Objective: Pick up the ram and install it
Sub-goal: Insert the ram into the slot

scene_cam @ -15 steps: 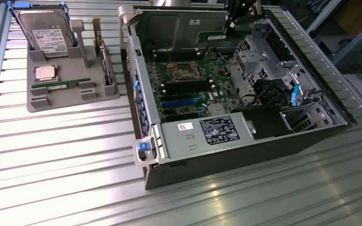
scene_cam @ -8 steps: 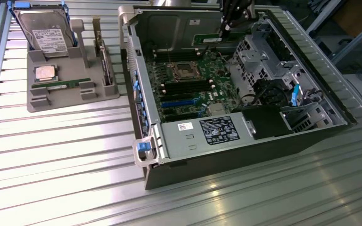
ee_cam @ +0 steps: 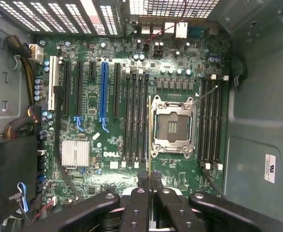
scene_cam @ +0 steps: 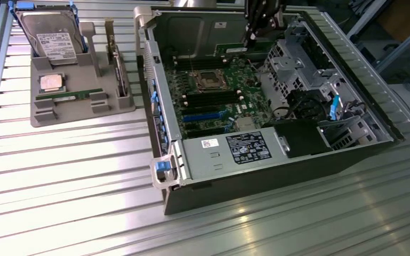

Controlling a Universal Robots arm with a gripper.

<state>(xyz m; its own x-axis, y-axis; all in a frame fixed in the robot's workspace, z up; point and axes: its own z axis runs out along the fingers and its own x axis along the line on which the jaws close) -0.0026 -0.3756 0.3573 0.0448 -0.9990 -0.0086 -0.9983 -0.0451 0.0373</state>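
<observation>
The gripper (ee_cam: 151, 186) is pinching the ram (ee_cam: 149, 140) edge-on above the motherboard (ee_cam: 107, 140), just beside the CPU socket (ee_cam: 173, 126); the install step is in hand, and lowering calls for exact alignment with a memory slot (ee_cam: 142, 118)

Open PC case (scene_cam: 262, 176) on ribbed table (scene_cam: 70, 176); arm (scene_cam: 262, 21) reaching inside above motherboard (scene_cam: 215, 96). Grey holder (scene_cam: 84, 104) at exterior view's left: hard drive (scene_cam: 48, 37), CPU (scene_cam: 52, 82), RAM stick (scene_cam: 70, 97).

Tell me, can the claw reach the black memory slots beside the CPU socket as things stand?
Probably yes. The claw, shut on the ram, hangs above the motherboard in the open case, and no cable or part crosses the empty memory slots left of the CPU socket in the wrist view.
</observation>
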